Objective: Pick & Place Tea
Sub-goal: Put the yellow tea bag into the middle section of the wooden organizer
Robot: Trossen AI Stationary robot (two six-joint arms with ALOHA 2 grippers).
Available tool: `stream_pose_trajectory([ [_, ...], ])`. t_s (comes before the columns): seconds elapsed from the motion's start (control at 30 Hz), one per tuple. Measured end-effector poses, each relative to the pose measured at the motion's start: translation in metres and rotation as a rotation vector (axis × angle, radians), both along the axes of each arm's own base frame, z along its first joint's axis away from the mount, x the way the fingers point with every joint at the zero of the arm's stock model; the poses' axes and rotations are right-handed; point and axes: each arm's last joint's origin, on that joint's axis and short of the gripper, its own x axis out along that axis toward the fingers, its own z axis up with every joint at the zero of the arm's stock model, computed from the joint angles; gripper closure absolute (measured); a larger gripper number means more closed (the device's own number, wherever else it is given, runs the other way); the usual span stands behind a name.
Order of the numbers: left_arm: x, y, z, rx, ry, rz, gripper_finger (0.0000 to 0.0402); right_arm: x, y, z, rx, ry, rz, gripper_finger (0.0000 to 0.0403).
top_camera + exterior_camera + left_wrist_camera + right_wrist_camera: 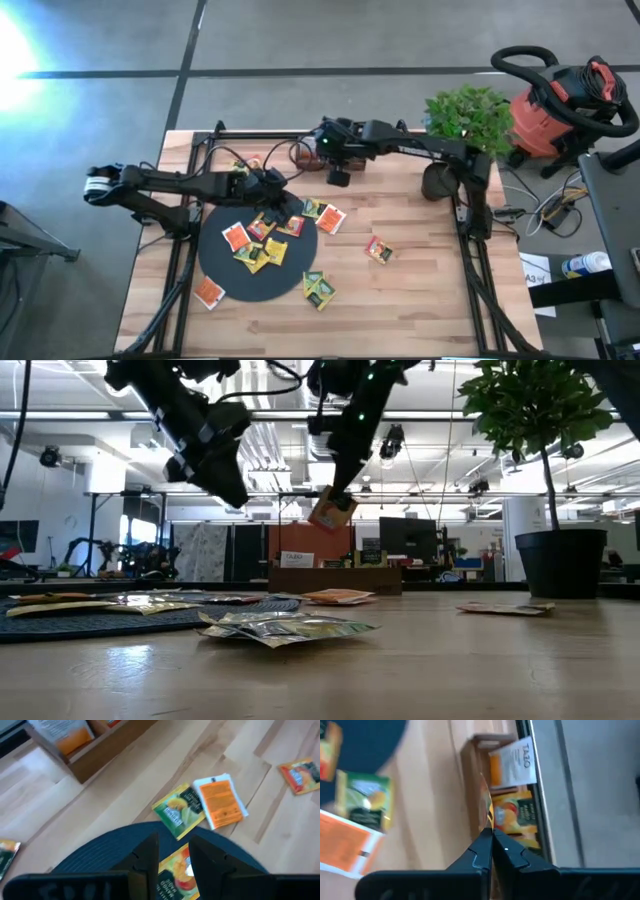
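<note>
Claws are shown at the back of the desk [420, 290], both raised. The right claw [491, 836] is closed edge-on upon an orange tea packet [331, 509], which is held in the air — seen in the low view hanging tilted from the fingertips, clear of the desktop. Just beyond it in the right wrist view, a brown wooden tray [470, 775] is seen, with a white-and-orange packet [512, 765] and a yellow-orange packet [517, 817] lying inside.

The left claw [173, 851] is held parted above the far rim of the black disc [115, 847], nothing being gripped between its fingers [147, 857]; a yellow-orange packet [175, 870] lies on the disc directly under it. Just off the disc's edge, a green-yellow packet [179, 810] and an orange packet [220, 802] are found touching each other on the wood, and a red packet [300, 776] lies well apart.

In the high view, several more packets are scattered over the disc; a green pair [318, 288] lies at its near-right rim, a lone orange packet [208, 292] at its near-left, and a red one [379, 250] farther right. A potted plant [465, 120] stands at the desk's back right corner.
</note>
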Motion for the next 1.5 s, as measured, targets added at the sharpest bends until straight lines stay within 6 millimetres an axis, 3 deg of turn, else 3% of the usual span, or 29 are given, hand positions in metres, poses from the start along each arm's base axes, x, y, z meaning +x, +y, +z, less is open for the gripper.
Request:
stream_pose_trajectory([
  [0.3, -0.041, -0.003, -0.003, -0.029, -0.051, 0.035, 0.0300, 0.024, -0.043, -0.030, -0.014, 0.192, 0.035, 0.0394],
  [0.63, -0.085, -0.006, -0.007, -0.042, -0.174, 0.054, 0.0300, 0.036, -0.060, -0.040, 0.017, 0.287, 0.045, 0.0394],
  [1.13, -0.090, -0.006, -0.008, -0.058, -0.218, 0.073, 0.0300, 0.036, -0.063, -0.043, 0.062, 0.277, 0.073, 0.0394],
  [1.5, -0.089, -0.006, -0.009, -0.051, -0.229, 0.080, 0.0300, 0.033, -0.068, -0.057, 0.109, 0.299, 0.082, 0.0394],
])
